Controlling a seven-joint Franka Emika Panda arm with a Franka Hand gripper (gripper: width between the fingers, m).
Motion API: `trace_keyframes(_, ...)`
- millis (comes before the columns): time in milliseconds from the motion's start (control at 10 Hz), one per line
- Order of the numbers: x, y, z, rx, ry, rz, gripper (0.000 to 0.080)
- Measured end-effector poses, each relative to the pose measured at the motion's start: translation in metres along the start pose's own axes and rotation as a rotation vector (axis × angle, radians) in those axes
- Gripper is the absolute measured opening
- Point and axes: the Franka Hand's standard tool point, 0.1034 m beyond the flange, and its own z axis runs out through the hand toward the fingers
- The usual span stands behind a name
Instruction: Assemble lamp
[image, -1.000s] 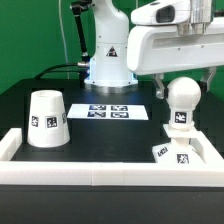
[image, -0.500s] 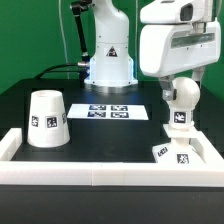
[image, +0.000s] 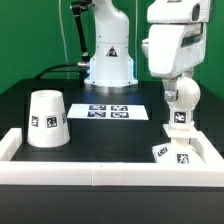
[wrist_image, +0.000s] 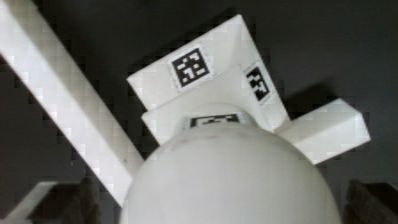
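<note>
From my end the fingers (image: 177, 84) are spread wide on either side of the bulb's top, gripping nothing. The bulb stands on the base (image: 172, 153); shade (image: 45, 120) sits well apart on the worktop (image: 110, 132).

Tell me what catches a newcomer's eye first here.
The ball-topped bulb stands upright on the base at the exterior view's right, with the arm directly above it. The lower middle of the wrist view is filled by that bulb's rounded top. The big cone shade sits apart at the left.
</note>
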Motion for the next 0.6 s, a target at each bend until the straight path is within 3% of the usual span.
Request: trace_keyframes(600,-0.0002,0.0054,0.0017,-0.013,-0.030,-0.495,0.0699)
